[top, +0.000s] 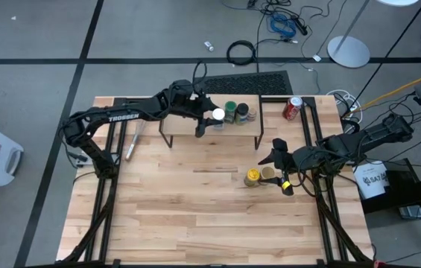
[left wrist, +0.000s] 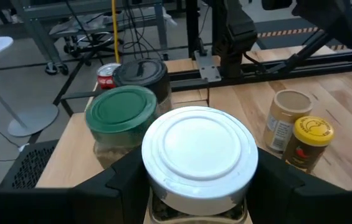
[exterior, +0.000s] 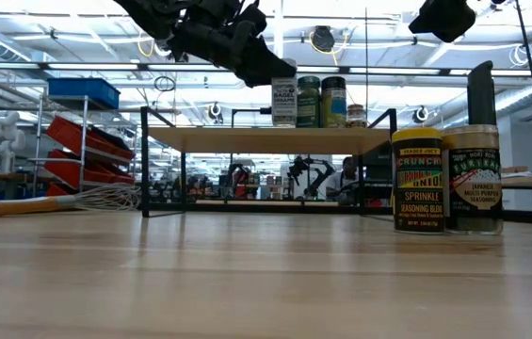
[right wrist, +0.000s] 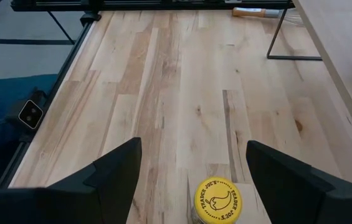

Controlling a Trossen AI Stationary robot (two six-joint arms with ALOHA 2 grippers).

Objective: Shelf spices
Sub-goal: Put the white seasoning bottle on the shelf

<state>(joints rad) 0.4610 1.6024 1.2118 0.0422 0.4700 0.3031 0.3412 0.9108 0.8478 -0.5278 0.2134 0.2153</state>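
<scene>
**White-lid jar held at shelf, yellow jar below open fingers**

Left arm stretched across the bench's far side, elbow bent, wrist angled down over the shelf (top: pixel 210 119). Left tool (top: pixel 209 117) clamped on the white-lid jar (left wrist: pixel 199 155), fingers pressed to both sides just below the lid; jar upright at the shelf's top, just beside the green-lid jar (left wrist: pixel 121 113) and dark-lid jar (left wrist: pixel 141 73) standing there. A smaller jar (exterior: pixel 356 115) at the row's end on the shelf.

Right arm reaching in from the bench's right edge, forearm low and roughly level. Right tool (top: pixel 279 176) part open, fingers well above the yellow jar (right wrist: pixel 217 200), not touching it. Tan-lid jar (left wrist: pixel 286 118) touching the yellow jar, both upright on the bench (top: pixel 195 208) in front of the shelf.

Red can (top: pixel 292 108) at the far right corner; whisk (exterior: pixel 68 200) lying on the left.
</scene>
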